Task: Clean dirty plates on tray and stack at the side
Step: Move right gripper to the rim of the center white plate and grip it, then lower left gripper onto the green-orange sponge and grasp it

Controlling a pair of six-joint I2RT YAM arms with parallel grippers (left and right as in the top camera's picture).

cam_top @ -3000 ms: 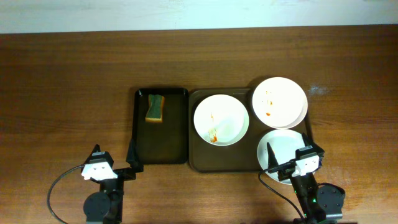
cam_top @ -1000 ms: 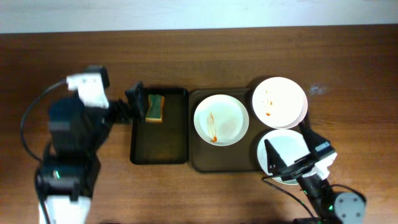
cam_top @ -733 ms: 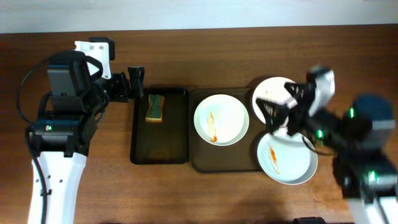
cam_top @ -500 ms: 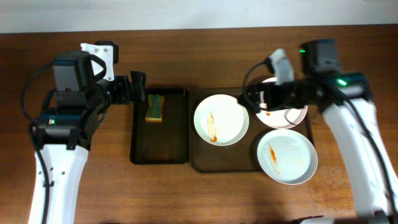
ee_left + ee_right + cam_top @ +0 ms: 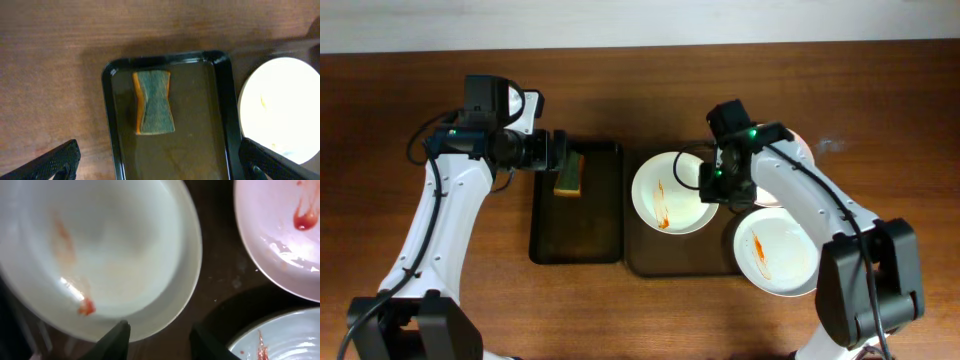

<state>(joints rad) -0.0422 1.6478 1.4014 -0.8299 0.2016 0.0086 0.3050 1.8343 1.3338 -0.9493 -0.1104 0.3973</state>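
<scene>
Hovering over green-and-orange rectangular sponge (image 5: 570, 178) in narrow black tray (image 5: 575, 235), left end effector (image 5: 560, 160). Right end effector (image 5: 713, 182) at right rim of round white shallow centre plate (image 5: 670, 195), orange-red streaked, on wide dark brown rectangular tray (image 5: 645, 262) on wooden desk (image 5: 420, 100). Streaked near plate (image 5: 782, 255) overlaps tray's front rim.

Left wrist: fingers (image 5: 50, 162) spread wide, sponge (image 5: 154, 102) ahead, untouched.

Right wrist: fingers (image 5: 116, 339) closing, straddling centre plate (image 5: 115, 245) rim; contact unclear. Streaked rear plate (image 5: 280, 235) beside.
</scene>
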